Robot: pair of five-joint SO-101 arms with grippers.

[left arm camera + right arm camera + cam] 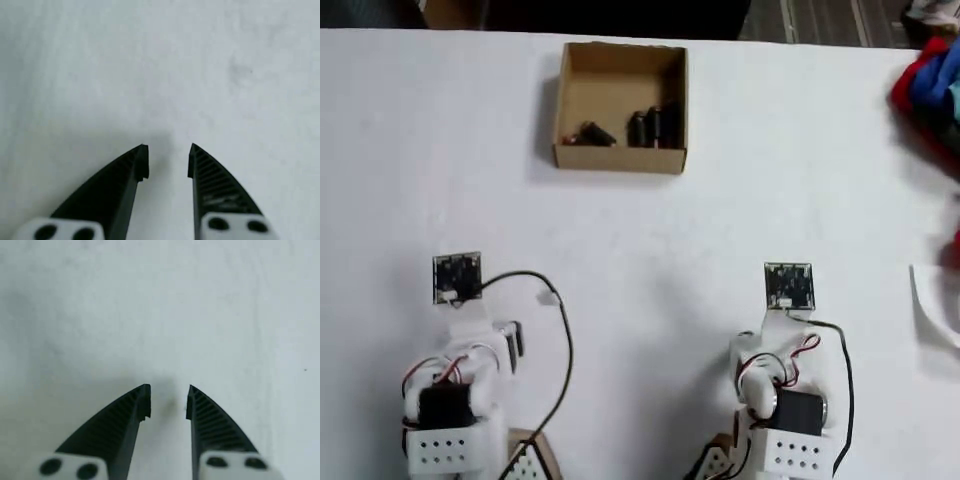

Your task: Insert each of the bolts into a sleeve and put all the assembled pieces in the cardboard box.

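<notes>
**Hard to make out**
- Box (620, 159): it holds dark pieces, one lying at its left (594, 134) and a cluster at its right (655, 126). You cannot tell whether these are bolts, sleeves or assembled sets. You cannot count the cluster either.
- Cloth (925, 75), red and blue, at the far right: cut off by the frame edge.
- Sheet (932, 312), white, at the right edge: also cut off.
- Both arm bases are cut off at the near edge.

**Arms**
- One arm (455, 395) sits at the near left and another (782, 400) at the near right. Both are folded low over their bases.
- Each carries a small dark board ( (457, 277) and (789, 285)) at its far end.
- You cannot tell which arm is the left and which the right, as both wrist views look down on bare tabletop (720, 220).
- A black cable (563, 350) loops beside the near-left arm.

**Grippers**
- Left gripper (167, 160): fingers parted by a narrow gap, with nothing between them, over bare white surface.
- Right gripper (168, 401): the same narrow gap, nothing held, over bare white surface.

**Box relative to the grippers**
- The box stands on the far side of the tabletop, between the two arms' lines and well apart from both.
- All the pieces you can see lie inside the box.
</notes>
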